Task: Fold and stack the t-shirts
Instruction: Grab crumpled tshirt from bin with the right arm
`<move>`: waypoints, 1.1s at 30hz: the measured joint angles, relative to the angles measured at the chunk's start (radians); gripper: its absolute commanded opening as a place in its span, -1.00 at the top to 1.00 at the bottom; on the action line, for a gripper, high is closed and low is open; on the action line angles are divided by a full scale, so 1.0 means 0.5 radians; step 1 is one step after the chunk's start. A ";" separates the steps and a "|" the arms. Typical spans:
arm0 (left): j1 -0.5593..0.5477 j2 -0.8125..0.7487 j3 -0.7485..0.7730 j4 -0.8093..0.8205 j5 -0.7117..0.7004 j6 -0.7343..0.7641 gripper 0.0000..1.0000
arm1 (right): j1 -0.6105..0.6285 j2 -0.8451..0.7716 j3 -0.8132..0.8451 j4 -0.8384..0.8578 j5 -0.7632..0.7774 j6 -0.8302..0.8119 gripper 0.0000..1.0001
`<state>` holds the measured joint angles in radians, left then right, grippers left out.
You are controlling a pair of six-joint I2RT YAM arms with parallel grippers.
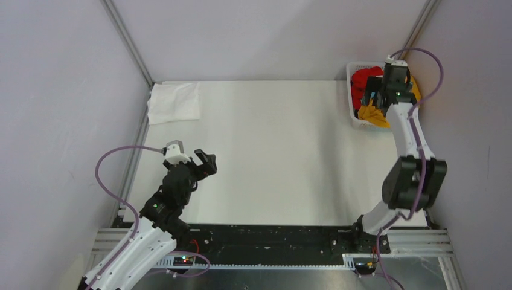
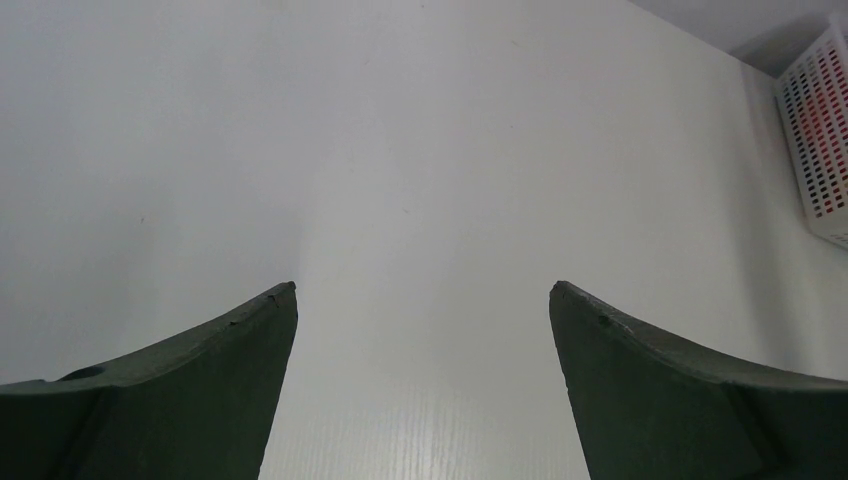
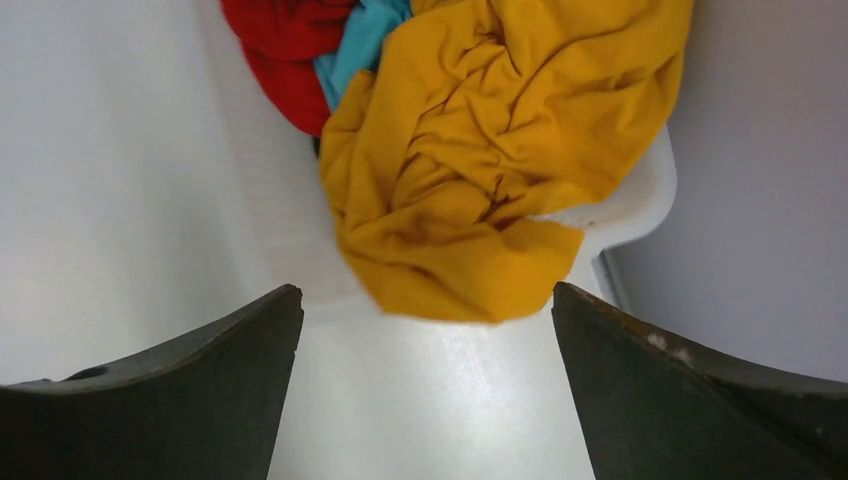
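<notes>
Hanging over the white plastic lattice basket [image 3: 640, 195] at the far right corner of the white worktop [image 1: 272, 157], the right gripper [image 3: 425, 290] had its two dark fingers spread wide and gripped nothing. Just beyond its fingertips, the crumpled mustard-orange cloth t-shirt [image 3: 470, 170] lay heaped in the basket, one fold drooping over the rim toward the gripper. A red cloth t-shirt [image 3: 285, 50] was bunched deeper in the same basket. A strip of a turquoise cloth t-shirt [image 3: 355, 45] showed between the red one and the mustard-orange one, touching both. At the far left corner a white cloth t-shirt [image 1: 174, 101] lay flat on the worktop in a roughly squared shape, well apart from the basket. The left gripper [image 2: 425, 287] was held above the worktop near the left edge, toward the near side. Its fingers were likewise spread wide, with only bare surface between them and nothing in its hold.
</notes>
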<state>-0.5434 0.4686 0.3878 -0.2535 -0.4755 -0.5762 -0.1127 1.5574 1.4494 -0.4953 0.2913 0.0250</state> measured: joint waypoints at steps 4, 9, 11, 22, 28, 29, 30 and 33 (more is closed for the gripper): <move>0.000 -0.008 0.000 0.002 -0.014 0.001 -0.99 | -0.159 0.423 0.384 -0.243 -0.208 -0.265 -0.95; 0.000 0.040 0.000 0.002 -0.067 0.002 -0.99 | -0.346 0.819 0.808 -0.511 -0.496 -0.525 -0.87; 0.000 0.076 0.000 0.002 -0.086 0.002 -0.99 | -0.372 0.949 0.945 -0.593 -0.525 -0.581 -0.84; 0.000 0.216 0.001 0.001 -0.155 0.002 -0.99 | -0.394 1.202 1.060 -0.802 -0.580 -0.642 0.12; 0.000 0.195 0.001 0.001 -0.182 0.002 -0.99 | -0.404 1.218 1.060 -0.809 -0.611 -0.605 0.92; 0.000 0.186 0.002 0.001 -0.184 0.002 -0.99 | -0.404 1.218 1.067 -0.813 -0.615 -0.597 0.98; 0.000 0.175 0.001 0.001 -0.187 0.002 -0.99 | -0.404 1.217 1.077 -0.817 -0.616 -0.587 1.00; 0.000 0.159 0.002 0.001 -0.193 0.002 -0.99 | -0.404 1.185 1.085 -0.826 -0.620 -0.549 1.00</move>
<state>-0.5434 0.5484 0.3885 -0.2531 -0.5720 -0.5755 -0.3145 2.1498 1.9919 -0.9085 -0.0185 -0.2493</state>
